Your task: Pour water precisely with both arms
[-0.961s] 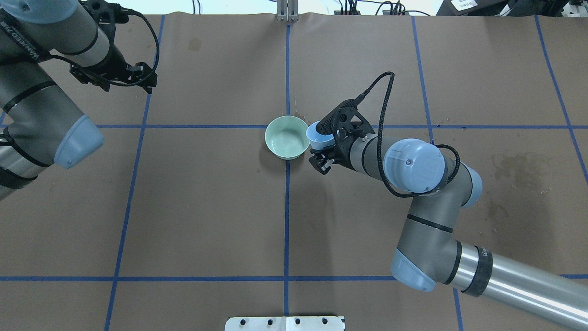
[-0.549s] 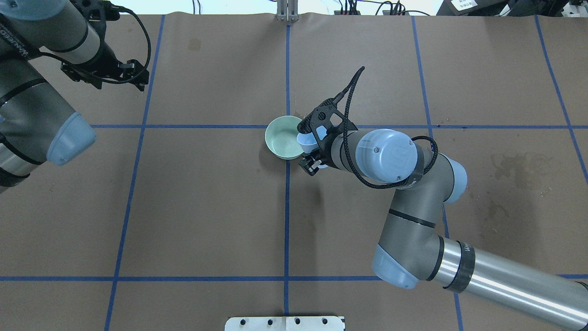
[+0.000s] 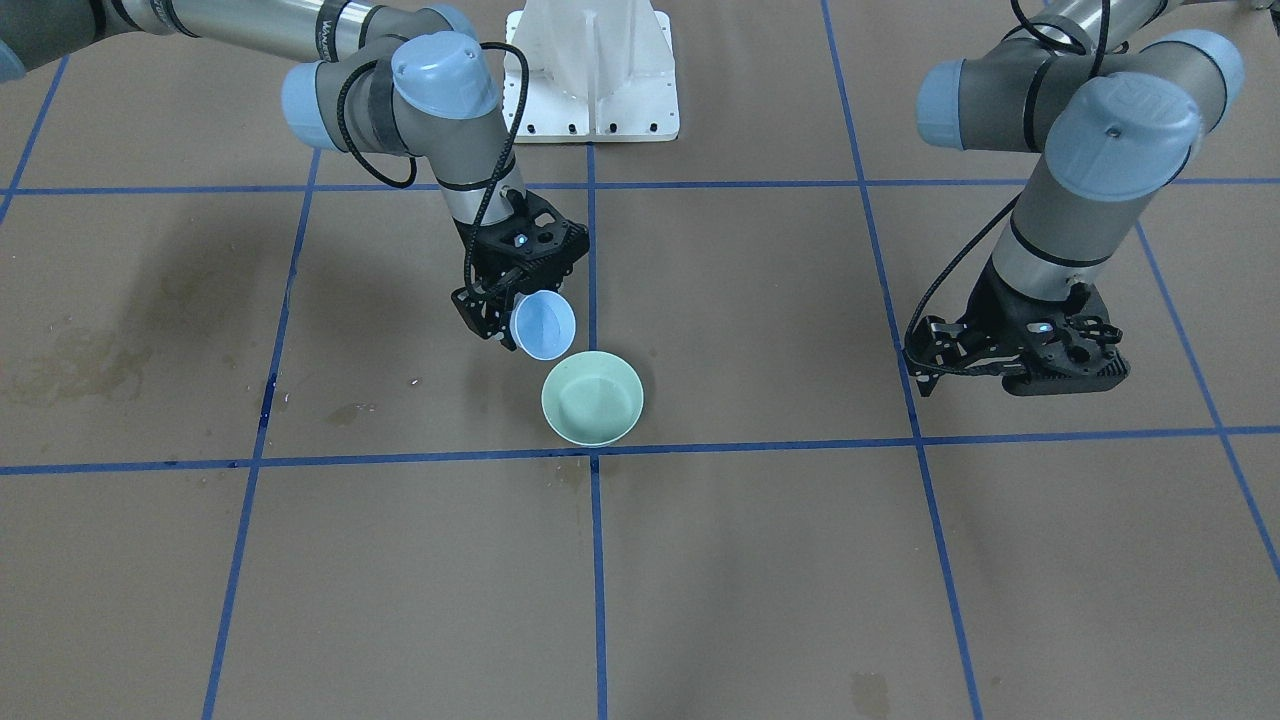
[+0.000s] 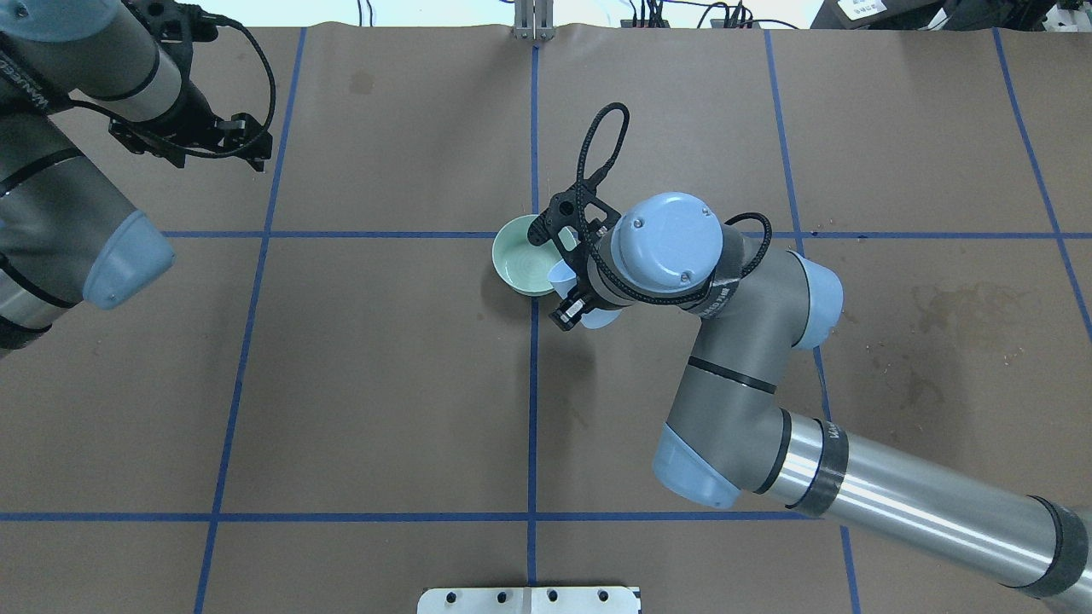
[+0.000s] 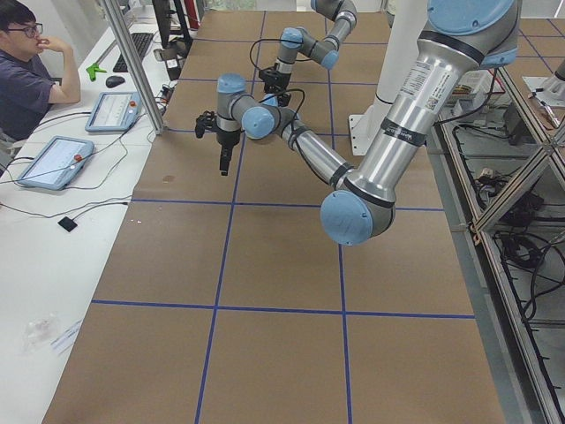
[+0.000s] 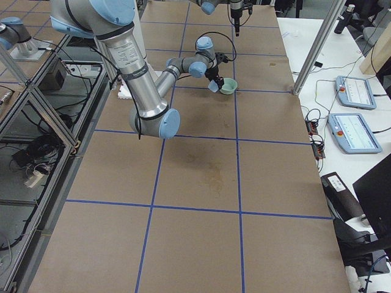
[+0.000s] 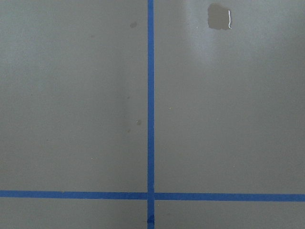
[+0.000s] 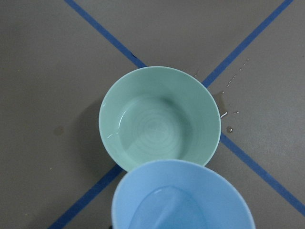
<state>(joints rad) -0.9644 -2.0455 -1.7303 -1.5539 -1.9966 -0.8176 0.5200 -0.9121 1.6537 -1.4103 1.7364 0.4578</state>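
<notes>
- Colourless water, where is it?
- Part of it sits low in the blue cup, and that cup is clamped in the right gripper. So it's right in that hand. A second part is a shallow shiny pool in the green bowl, just ahead of and below the fingers.
- Stream visible?
- None I can make out. The cup is tipped with its mouth toward the bowl, and its lip overlaps the bowl's near rim in the right wrist view.
- Progress?
- I'd call it mid-pour. The bowl holds some water and the cup isn't drained. What's left, as I judge it: tip out the rest, level the cup, set it down.
- Spills?
- A few droplets lie on the brown paper beyond the bowl's far side, away from the hand. So precision is already a bit off.
- Left gripper?
- It's well apart from the cup and bowl, off on its own side, hovering over bare paper and holding nothing I can see. Whether it's wide or narrow, I can't tell. Its wrist view shows only blue tape lines and a small wet patch.
- Does it touch the water?
- No, nowhere near it. Only one arm is pouring.
</notes>
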